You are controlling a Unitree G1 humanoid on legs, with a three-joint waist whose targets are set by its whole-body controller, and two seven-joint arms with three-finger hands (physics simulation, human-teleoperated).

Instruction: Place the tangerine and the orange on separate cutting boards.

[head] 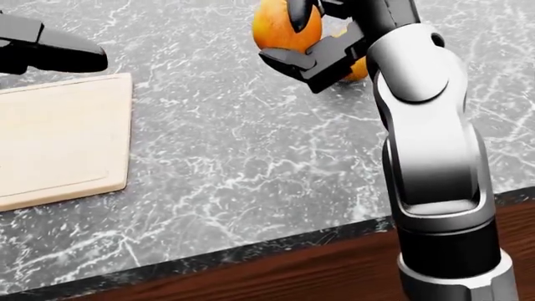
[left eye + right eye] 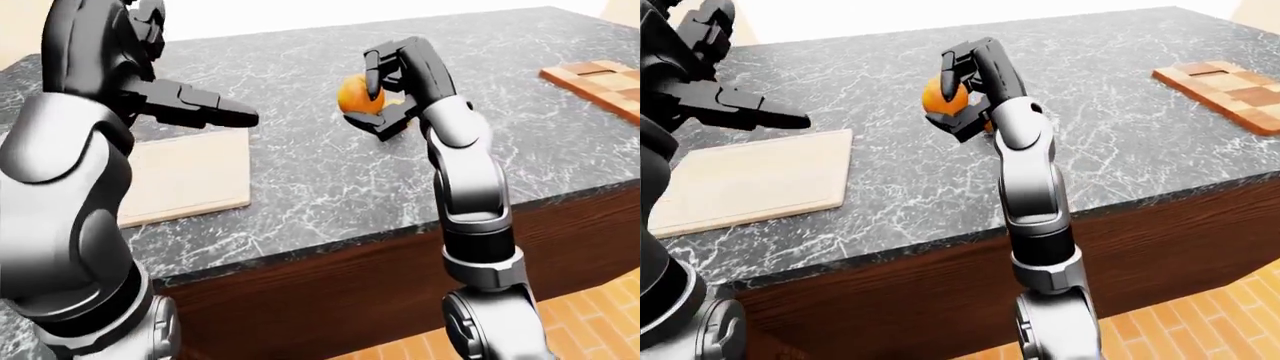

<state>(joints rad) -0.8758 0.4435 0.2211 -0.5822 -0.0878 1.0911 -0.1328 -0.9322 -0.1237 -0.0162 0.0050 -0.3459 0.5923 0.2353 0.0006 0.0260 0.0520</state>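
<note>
My right hand (image 1: pixel 293 42) is shut on the deeper-orange, slightly smaller fruit (image 1: pixel 271 31), which looks like the tangerine, and holds it in the air above the marble counter (image 1: pixel 251 163). The other, yellower fruit (image 1: pixel 357 69), likely the orange, rests on the counter behind that hand and is mostly hidden by it. A pale wooden cutting board (image 1: pixel 58 144) lies at the left of the head view. Over its upper edge my left hand (image 1: pixel 58 51) hovers open with straight fingers and nothing in it. A second, chequered board (image 2: pixel 1220 86) lies far to the right.
The counter's dark wooden edge (image 1: pixel 251 263) runs along the bottom of the head view. A brick-tiled floor (image 2: pixel 1230 307) shows below at the right. Grey marble stretches between the two boards.
</note>
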